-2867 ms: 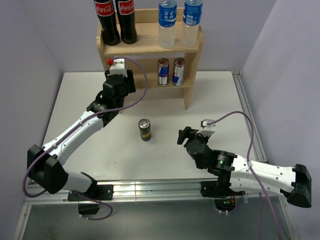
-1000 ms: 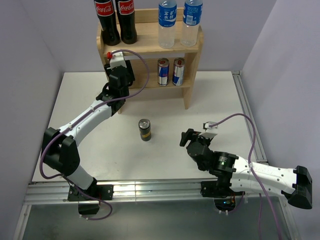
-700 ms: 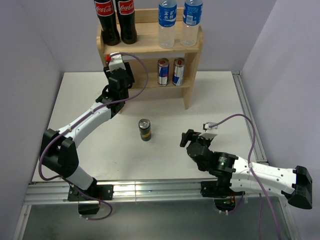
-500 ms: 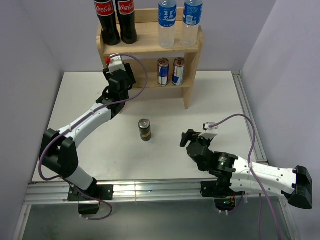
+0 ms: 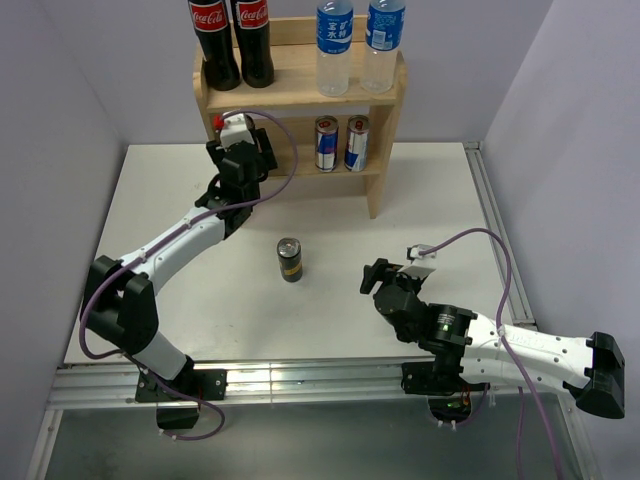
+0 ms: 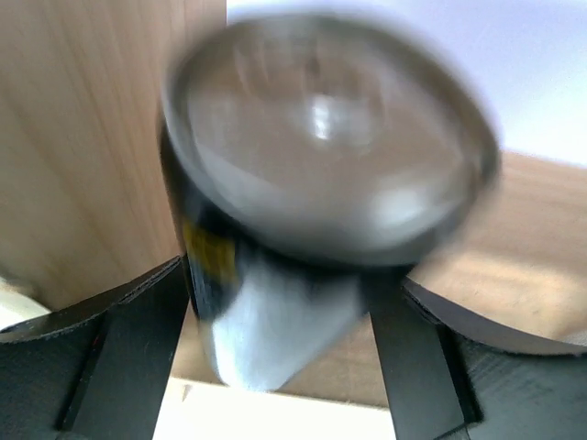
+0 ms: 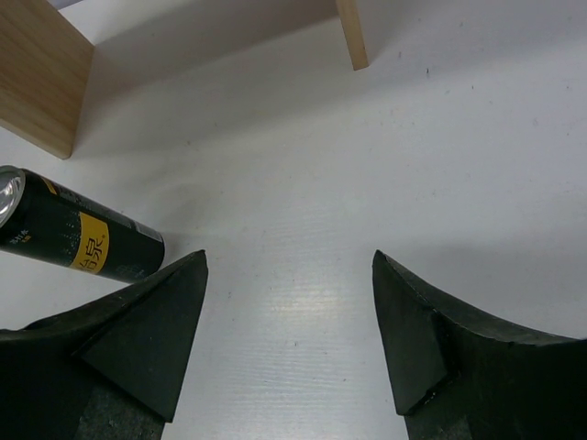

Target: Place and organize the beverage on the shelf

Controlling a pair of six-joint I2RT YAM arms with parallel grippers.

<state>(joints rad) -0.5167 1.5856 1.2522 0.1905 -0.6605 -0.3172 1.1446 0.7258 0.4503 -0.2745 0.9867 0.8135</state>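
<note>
The wooden shelf (image 5: 300,97) stands at the back. Two water bottles (image 5: 334,45) are on its top tier at the right. Two blue-silver cans (image 5: 327,143) stand on the lower tier at the right. My left gripper (image 5: 243,150) reaches into the left of the lower tier. In the left wrist view this gripper (image 6: 280,307) is shut on a dark can (image 6: 275,302), blurred, against the wood (image 6: 83,137). A second dark can (image 5: 289,260) stands on the table. My right gripper (image 5: 372,276) is open and empty to its right. In the right wrist view that can (image 7: 78,238) lies left of the right gripper (image 7: 289,302).
Two cola bottles (image 5: 230,40) stand on the top tier at the left. The shelf's side panels (image 7: 37,73) rest on the white table (image 5: 430,200). Purple walls close in the left, back and right. A metal rail (image 5: 490,230) runs along the table's right edge.
My left arm has kept the dark can at the shelf's lower tier. My right gripper has shifted slightly towards me.
</note>
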